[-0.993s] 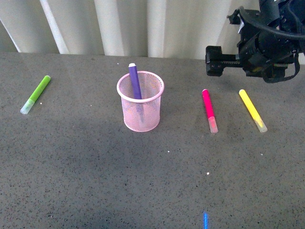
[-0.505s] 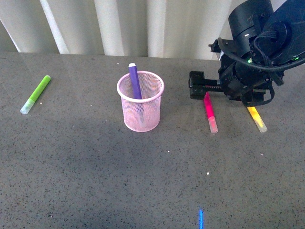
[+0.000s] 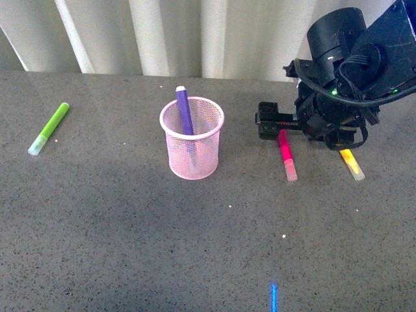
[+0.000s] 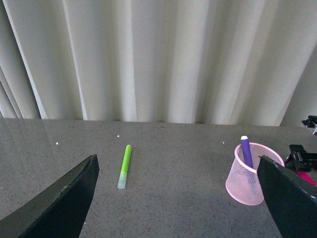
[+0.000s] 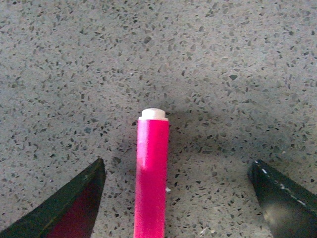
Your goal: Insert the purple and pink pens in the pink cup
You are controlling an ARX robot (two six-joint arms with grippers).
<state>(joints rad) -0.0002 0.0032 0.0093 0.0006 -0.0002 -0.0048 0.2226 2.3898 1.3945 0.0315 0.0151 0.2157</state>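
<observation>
Closing my right gripper point(image 5: 177, 166), jaws apart astride the pink pen point(image 5: 151, 173) near its end, I risk it pivoting loose.

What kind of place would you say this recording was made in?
Probably a staged lab or test bench, not a working desk: a speckled grey table, a plain pale curtain behind it, and a pink cup with a green pen and a yellow pen laid well apart from it.

The counter point(image 3: 130, 227) is showing speckled dark grey and the mesh cup point(image 3: 192, 156) light pink; a purple pen point(image 3: 184, 112), magenta pen point(image 3: 286, 151), yellow marker point(image 3: 351, 163) and lime-green marker point(image 3: 49, 128) are standing out brightly.
</observation>
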